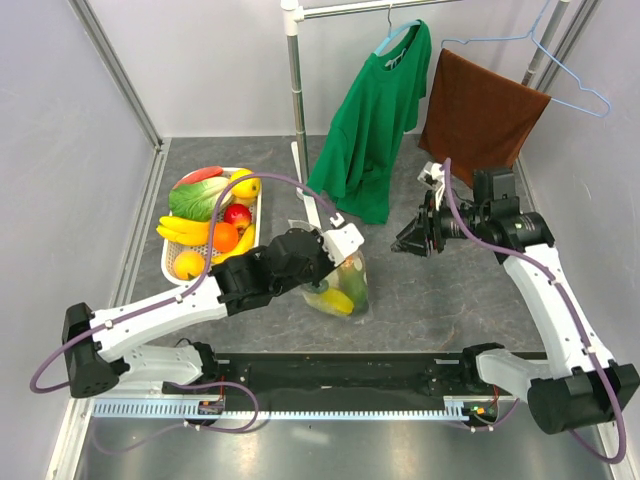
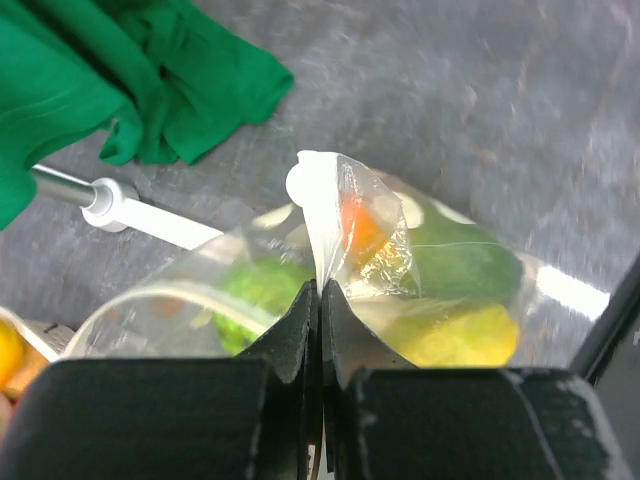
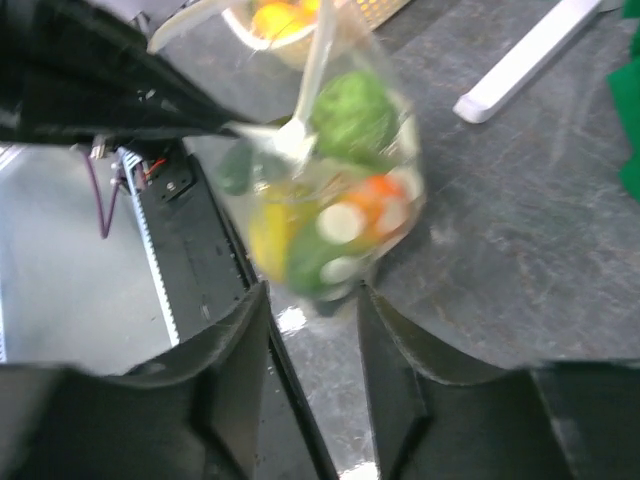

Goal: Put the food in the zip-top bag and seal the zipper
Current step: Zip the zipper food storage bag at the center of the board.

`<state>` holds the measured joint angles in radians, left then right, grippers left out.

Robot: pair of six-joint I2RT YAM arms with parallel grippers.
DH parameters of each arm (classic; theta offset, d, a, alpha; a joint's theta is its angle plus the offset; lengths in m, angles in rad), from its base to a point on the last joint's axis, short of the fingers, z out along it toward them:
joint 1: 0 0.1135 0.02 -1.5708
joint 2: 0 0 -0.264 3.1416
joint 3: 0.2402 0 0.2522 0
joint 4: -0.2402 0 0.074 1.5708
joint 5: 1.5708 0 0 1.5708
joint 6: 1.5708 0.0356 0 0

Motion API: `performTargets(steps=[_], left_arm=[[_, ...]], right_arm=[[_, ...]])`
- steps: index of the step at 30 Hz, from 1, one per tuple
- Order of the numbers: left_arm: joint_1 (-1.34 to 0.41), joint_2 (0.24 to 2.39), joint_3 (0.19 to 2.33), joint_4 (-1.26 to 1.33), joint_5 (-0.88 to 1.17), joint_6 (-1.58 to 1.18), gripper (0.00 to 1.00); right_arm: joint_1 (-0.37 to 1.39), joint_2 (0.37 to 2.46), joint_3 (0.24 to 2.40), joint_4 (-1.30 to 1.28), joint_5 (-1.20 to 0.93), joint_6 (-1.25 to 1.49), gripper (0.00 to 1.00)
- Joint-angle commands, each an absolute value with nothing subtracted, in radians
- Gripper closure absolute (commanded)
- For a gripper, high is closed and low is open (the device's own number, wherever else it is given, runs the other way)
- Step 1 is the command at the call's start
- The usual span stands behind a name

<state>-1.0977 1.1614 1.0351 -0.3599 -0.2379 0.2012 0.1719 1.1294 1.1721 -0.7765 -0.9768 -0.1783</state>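
Note:
The clear dotted zip-top bag (image 1: 343, 283) stands on the table centre, holding green, yellow and orange toy food (image 2: 455, 300). My left gripper (image 1: 322, 262) is shut on the bag's top edge (image 2: 325, 225), pinching the whitish zipper strip between closed jaws. The bag also shows in the right wrist view (image 3: 335, 190), with green, yellow and orange pieces inside. My right gripper (image 1: 410, 240) is open and empty, held above the table to the right of the bag, apart from it. More food (image 1: 212, 215) lies in the white tray (image 1: 172, 268) at the left.
A green shirt (image 1: 378, 115) and a brown cloth (image 1: 478, 110) hang on a white rack (image 1: 296, 90) at the back, whose white foot bar (image 2: 150, 218) lies near the bag. A black rail (image 1: 340, 372) runs along the near edge.

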Motion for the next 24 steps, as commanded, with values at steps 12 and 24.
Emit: performTargets(steps=[12, 24], left_arm=[[-1.100, 1.042, 0.844, 0.081, -0.147, 0.170, 0.98], [-1.100, 0.988, 0.767, 0.147, 0.060, 0.294, 0.98]], right_arm=[[0.192, 1.164, 1.105, -0.716, -1.161, -0.304, 0.42], [0.334, 1.131, 1.012, -0.532, -1.094, -0.244, 0.44]])
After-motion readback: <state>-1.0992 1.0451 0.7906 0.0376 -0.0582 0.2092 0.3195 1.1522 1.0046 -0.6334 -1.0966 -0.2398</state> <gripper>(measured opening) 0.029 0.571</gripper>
